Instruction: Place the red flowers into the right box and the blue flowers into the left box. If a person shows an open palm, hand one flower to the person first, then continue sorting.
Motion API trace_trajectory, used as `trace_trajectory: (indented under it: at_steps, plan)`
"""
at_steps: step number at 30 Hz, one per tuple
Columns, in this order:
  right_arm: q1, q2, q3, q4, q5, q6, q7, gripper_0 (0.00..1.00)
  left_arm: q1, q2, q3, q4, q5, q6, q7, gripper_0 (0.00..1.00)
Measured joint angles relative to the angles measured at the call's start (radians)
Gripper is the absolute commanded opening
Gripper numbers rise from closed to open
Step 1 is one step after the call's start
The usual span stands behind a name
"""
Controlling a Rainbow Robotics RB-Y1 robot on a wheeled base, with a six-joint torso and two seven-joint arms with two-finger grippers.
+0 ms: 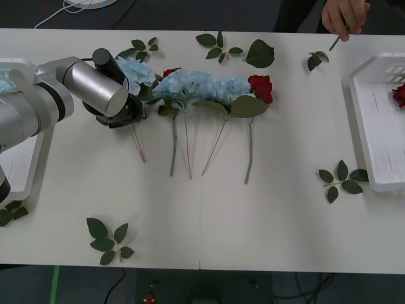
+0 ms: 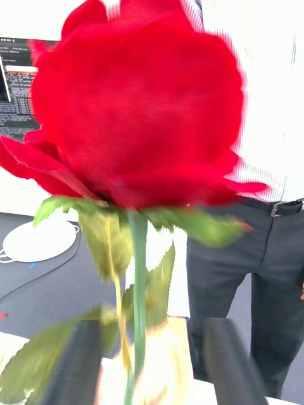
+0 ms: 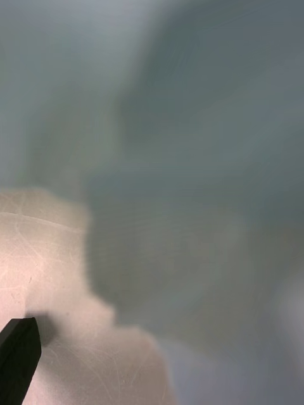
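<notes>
Right gripper (image 2: pixel 152 367) stood open around the deep-red artificial rose (image 2: pixel 136 107), whose stem a person's hand (image 1: pixel 345 16) seemingly gripped at the table's far edge. You'd back out straight, clear of leaves. Left gripper (image 1: pixel 123 113) hovered near the leftmost blue flower.

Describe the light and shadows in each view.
Front view: even overhead light, faint shadows beside the stems of the blue flowers and under the left pincer on the table. Right wrist view: a red flower above the right pincer stands against a person's bright white shirt. Left wrist view: grey shade covers most, one lit patch.
</notes>
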Motion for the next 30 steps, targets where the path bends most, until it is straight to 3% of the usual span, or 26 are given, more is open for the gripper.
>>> trace_trajectory:
  at_steps: [12,15,18,25,26,27,28,29,30]
  plan:
    - [0.0,0.0,0.036,-0.001,-0.056,0.043,0.0,1.0,0.0,0.0,0.0,0.0,0.0,0.0,0.0,1.0]
    - [0.0,0.0,0.066,-0.027,-0.139,0.205,0.0,1.0,0.0,0.0,0.0,0.0,0.0,0.0,0.0,1.0]
    - [-0.001,0.0,0.087,-0.118,-0.232,0.507,0.0,1.0,0.0,0.0,0.0,0.0,0.0,0.0,0.0,1.0]
    - [-0.042,0.0,0.131,-0.306,-0.47,1.036,0.011,1.0,0.001,0.0,0.0,0.0,0.0,0.0,0.0,1.0]
    - [-0.055,0.001,0.143,-0.318,-0.496,1.09,0.02,1.0,0.001,0.0,0.0,0.0,0.0,0.0,0.0,0.92]
    - [-0.068,0.002,0.159,-0.327,-0.519,1.137,0.029,1.0,0.001,0.0,0.0,0.0,0.0,0.0,0.0,0.74]
    - [-0.084,0.003,0.177,-0.331,-0.538,1.178,0.045,1.0,0.001,0.0,0.0,0.0,0.0,0.0,0.0,0.29]
    - [-0.099,0.005,0.197,-0.331,-0.55,1.207,0.067,1.0,0.001,0.0,0.0,0.0,0.0,0.0,0.0,0.0]
    - [-0.113,0.011,0.215,-0.331,-0.557,1.238,0.096,1.0,0.001,0.0,0.0,0.001,0.0,0.0,0.0,0.0]
